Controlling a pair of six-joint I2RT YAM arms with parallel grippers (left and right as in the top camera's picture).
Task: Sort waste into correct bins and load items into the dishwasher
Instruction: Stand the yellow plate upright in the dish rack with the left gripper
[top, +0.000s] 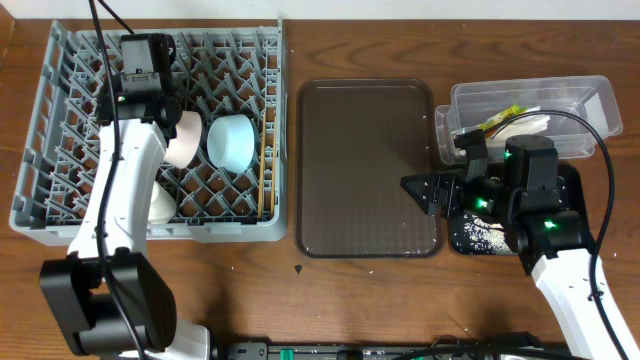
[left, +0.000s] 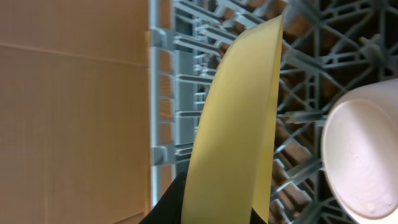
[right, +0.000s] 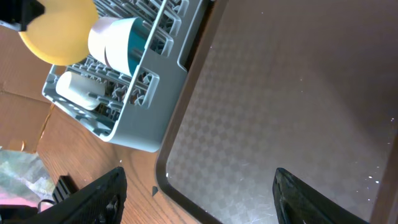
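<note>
Holding the yellow plate (left: 239, 124) on edge, we have our left hand (top: 140, 85) clamped tight on its rim above the far-left part of the dish rack (top: 40, 130). We judge that the plate is kept upright so it can slide down between the pegs rather than lie flat across them. Just beside it, the pinkish bowl (top: 185, 140) and the blue bowl (top: 235, 140) lie tipped in the middle rows. The white cup (top: 160, 200) sits nearer the front, partly under our arm. The chopsticks (top: 265, 170) lie along the rack's right wall, where they are least likely to slip through.

Our right hand (top: 428, 195) is spread wide with nothing in it. It hangs over the right edge of the brown tray (top: 365, 170), which looks bare. The clear tub (top: 590, 100) on the worktop (top: 400, 40) holds the napkin (top: 530, 125) and the wrapper (top: 500, 118), and the rice grains (top: 480, 235) lie scattered in the black tray (top: 572, 185). So the waste looks sorted, and the plate seems to be the last item to seat. We cannot tell from these views whether its lower edge already touches the pegs.
</note>
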